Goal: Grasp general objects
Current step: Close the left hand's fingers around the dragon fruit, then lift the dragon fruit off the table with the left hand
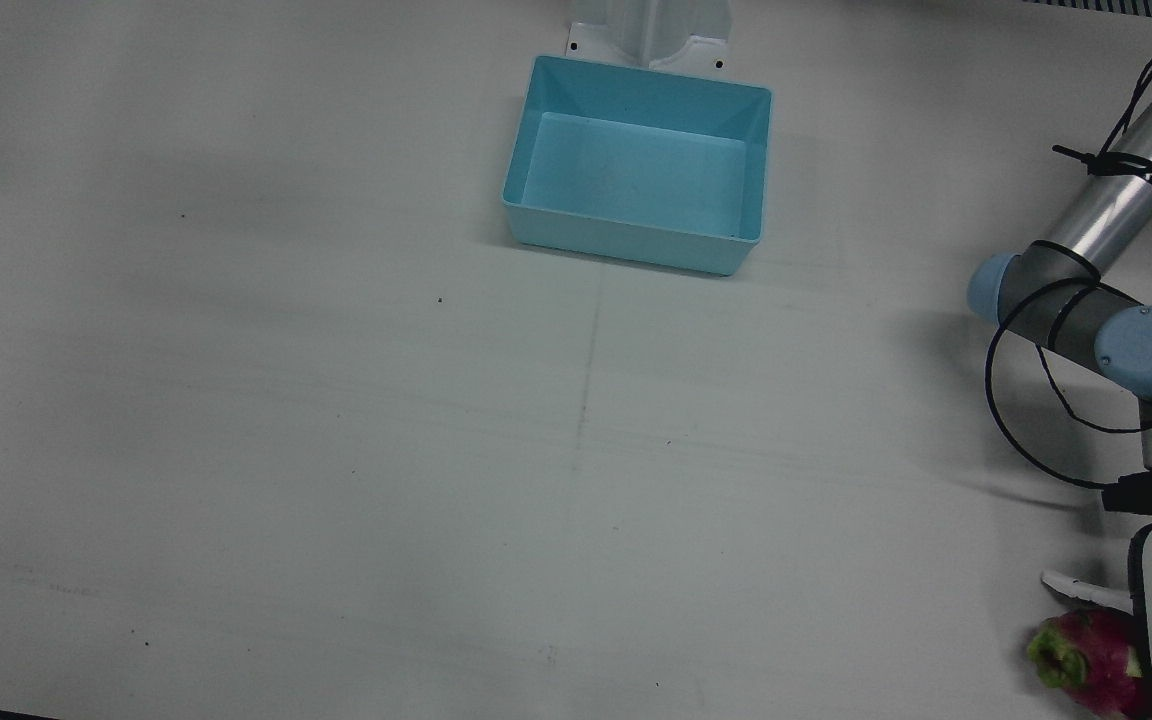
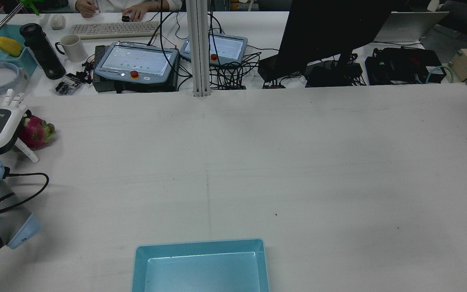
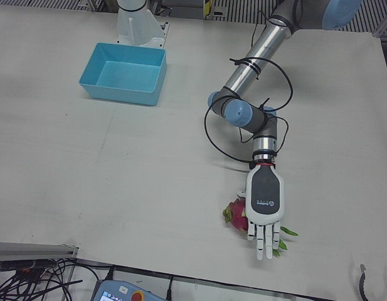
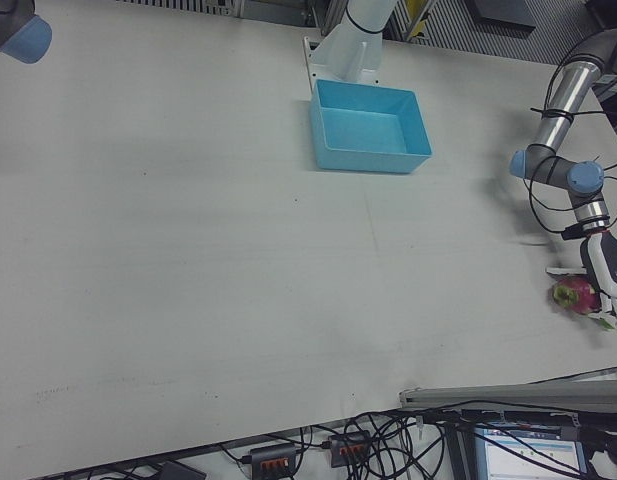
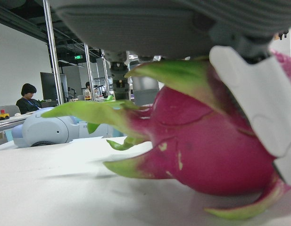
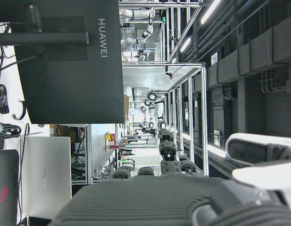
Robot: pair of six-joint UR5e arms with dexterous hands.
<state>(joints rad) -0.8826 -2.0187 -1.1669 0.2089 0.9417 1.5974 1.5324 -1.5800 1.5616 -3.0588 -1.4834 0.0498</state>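
Observation:
A pink dragon fruit (image 1: 1086,650) with green scales lies on the white table near its front edge, on my left arm's side. It also shows in the rear view (image 2: 37,132), the left-front view (image 3: 236,214), the right-front view (image 4: 575,294) and, filling the frame, the left hand view (image 5: 206,155). My left hand (image 3: 264,204) is open, fingers straight, palm down just above and beside the fruit. One finger (image 5: 258,103) rests against the fruit's side. My right hand (image 6: 183,197) shows only in its own view, raised, holding nothing.
A light blue bin (image 1: 636,75) stands empty at the robot's side of the table, in the middle; it also shows in the rear view (image 2: 201,245). Beyond the table's far edge are screens, cables, a keyboard and a mug (image 2: 72,47). The left arm's elbow (image 3: 234,111) hangs over the table.

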